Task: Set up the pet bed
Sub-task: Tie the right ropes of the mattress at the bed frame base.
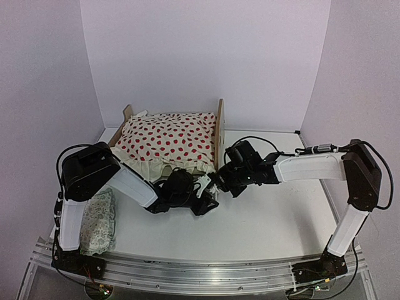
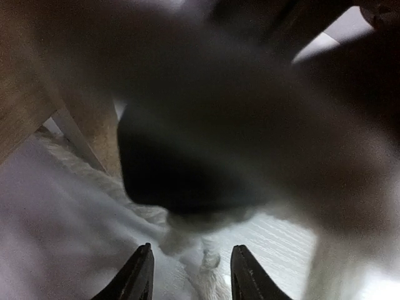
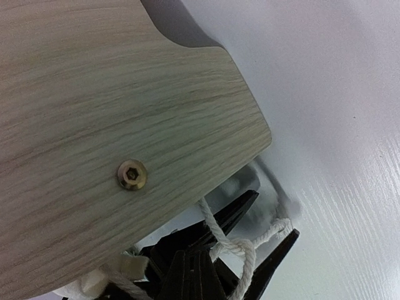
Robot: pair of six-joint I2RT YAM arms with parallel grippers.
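Blanket (image 1: pixel 167 139) covers pet bed (image 1: pixel 219 125); left gripper (image 2: pixel 191 250) view mostly blurred.

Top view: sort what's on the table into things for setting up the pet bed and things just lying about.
For the job:
- pet bed
- red-dotted blanket, spread over it, likely its bedding

Lying about:
- green-patterned pillow, lying apart from the bed, untouched

A blurred dark mass (image 2: pixel 181 162) swamps the left wrist view; the right wrist view's edges crop the light plywood pet bed (image 3: pixel 94 94).
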